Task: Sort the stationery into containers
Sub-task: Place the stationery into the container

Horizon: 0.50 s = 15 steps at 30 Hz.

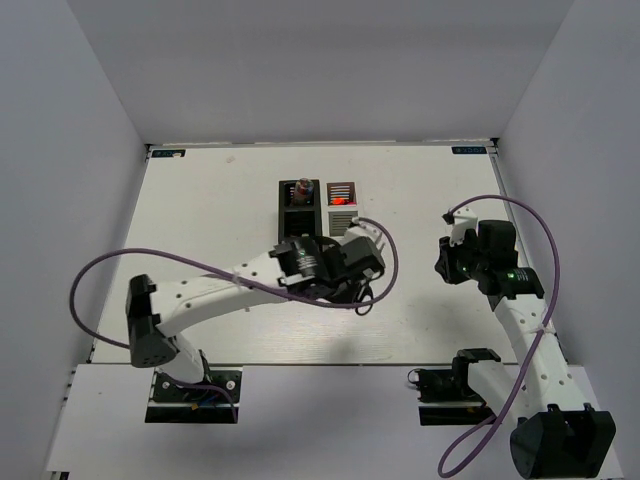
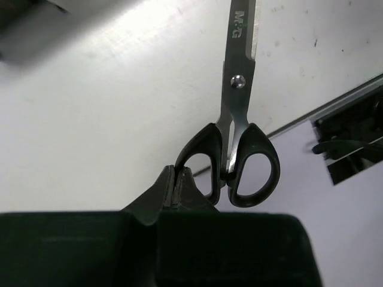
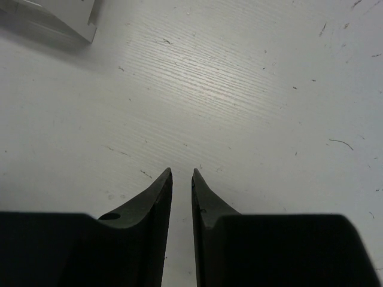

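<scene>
The white table (image 1: 200, 200) carries everything, with the black organiser (image 1: 298, 215) near its middle. The left arm (image 1: 220, 285) reaches in to just on the near side of the black organiser. The right arm (image 1: 520, 320) stands well off to that organiser's right. The white-grey organiser (image 1: 342, 195) sits just beside the black organiser's right wall. Both hold small coloured items too small to name. The left gripper (image 2: 179, 185) is clamped tight on the rim of one black handle loop of the scissors (image 2: 239, 89), whose steel blades point away from it. The right gripper (image 3: 182, 173) has its jaws a narrow gap apart over bare table, holding nothing.
</scene>
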{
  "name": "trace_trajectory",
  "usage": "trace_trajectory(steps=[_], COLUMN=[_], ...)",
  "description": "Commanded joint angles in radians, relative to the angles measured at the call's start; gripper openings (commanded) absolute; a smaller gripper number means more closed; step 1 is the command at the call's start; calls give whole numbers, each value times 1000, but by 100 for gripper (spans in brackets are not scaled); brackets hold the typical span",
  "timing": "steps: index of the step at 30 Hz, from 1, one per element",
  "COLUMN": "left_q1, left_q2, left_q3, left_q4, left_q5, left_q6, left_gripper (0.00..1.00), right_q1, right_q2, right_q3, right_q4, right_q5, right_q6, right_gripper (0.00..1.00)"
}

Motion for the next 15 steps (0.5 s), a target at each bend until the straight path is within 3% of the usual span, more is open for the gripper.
trace_trajectory(steps=[1, 6, 7, 9, 10, 12, 13, 14, 15], left_q1=[18, 39, 51, 83, 90, 125, 134, 142, 160], left_q2=[-105, -123, -122, -117, -117, -117, -117, -117, -118], left_q3=[85, 167, 164, 123, 107, 35, 24, -2, -26], left_q4=[-108, -147, -112, -14, 29, 248, 303, 456, 512], left_q5=[-139, -379, -476, -551, -577, -634, -640, -632, -625], left_q6=[255, 553, 704, 829, 1033, 1165, 1341, 1393, 1540], left_gripper=[0, 0, 0, 0, 0, 0, 0, 0, 0], right_q1=[-6, -6, -9, -9, -9, -10, -9, -10, -13], right_q2=[-10, -8, -8, -8, -8, -11, -14, -14, -19], right_q3=[-16, -14, -14, -14, -14, -14, -17, -16, -19], right_q4=[10, 10, 13, 12, 10, 12, 12, 15, 13], right_q5=[-20, -23, -23, -21, -23, -24, -21, -20, -18], right_q6=[8, 11, 12, 14, 13, 11, 12, 13, 11], right_gripper=[23, 23, 23, 23, 23, 23, 23, 23, 23])
